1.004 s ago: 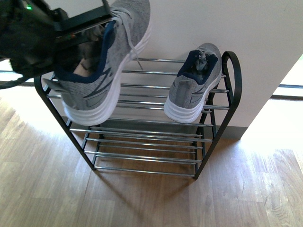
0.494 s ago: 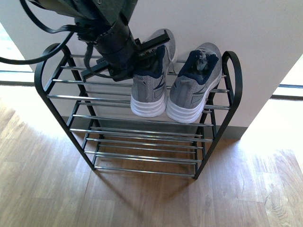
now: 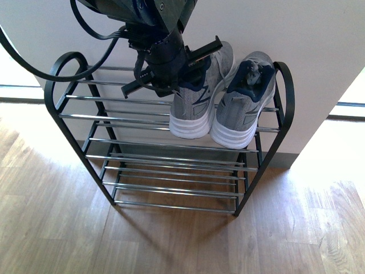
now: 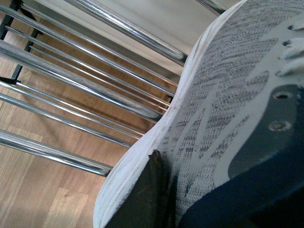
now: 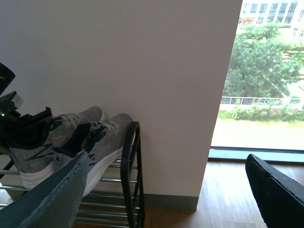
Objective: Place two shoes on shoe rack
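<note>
A grey knit shoe with a white sole rests heel-out on the top chrome rods of the black shoe rack. My left gripper is shut on its navy collar from above. In the left wrist view one dark finger presses against the shoe's side, above the rods. The second shoe sits right beside it, against the rack's right arch. My right gripper hangs open and empty well to the right of the rack, looking at both shoes.
A white wall stands directly behind the rack. Lower tiers of rods are bare. The wooden floor spreads in front. A window lies to the right past the wall's corner.
My left arm carried the shoe from high at the upper left down and right onto the top tier, beside the second shoe. The right gripper's view has no earlier frame.
</note>
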Tool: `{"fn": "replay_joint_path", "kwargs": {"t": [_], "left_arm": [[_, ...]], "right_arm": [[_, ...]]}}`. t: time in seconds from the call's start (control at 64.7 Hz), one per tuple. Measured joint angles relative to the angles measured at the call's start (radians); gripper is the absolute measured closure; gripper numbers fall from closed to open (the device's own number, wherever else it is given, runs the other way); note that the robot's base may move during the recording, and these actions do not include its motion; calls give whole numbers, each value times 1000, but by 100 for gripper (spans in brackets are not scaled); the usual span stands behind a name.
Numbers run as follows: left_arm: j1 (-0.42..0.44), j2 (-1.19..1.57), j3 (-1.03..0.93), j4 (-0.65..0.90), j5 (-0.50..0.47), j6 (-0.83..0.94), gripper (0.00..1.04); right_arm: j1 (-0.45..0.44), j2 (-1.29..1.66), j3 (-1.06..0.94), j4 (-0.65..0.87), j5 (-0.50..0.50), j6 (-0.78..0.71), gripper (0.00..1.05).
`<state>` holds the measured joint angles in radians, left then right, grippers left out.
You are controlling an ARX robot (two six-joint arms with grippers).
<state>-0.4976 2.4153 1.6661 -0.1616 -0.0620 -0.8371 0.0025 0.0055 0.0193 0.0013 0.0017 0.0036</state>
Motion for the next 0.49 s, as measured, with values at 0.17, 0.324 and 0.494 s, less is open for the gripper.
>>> {"fn": "replay_joint_path", "kwargs": {"t": [0.17,0.324,0.494], "left_arm": [[-13,-124,-135,65,-34,2,57],[-10,-331,-293,111,-132,37,29],[29,-564,-493,138,-234,74,9]], "right_arm": [[0,0,0,0,0,0,9],[0,0,0,0,0,0,9],[0,0,0,0,0,0,9]]}}
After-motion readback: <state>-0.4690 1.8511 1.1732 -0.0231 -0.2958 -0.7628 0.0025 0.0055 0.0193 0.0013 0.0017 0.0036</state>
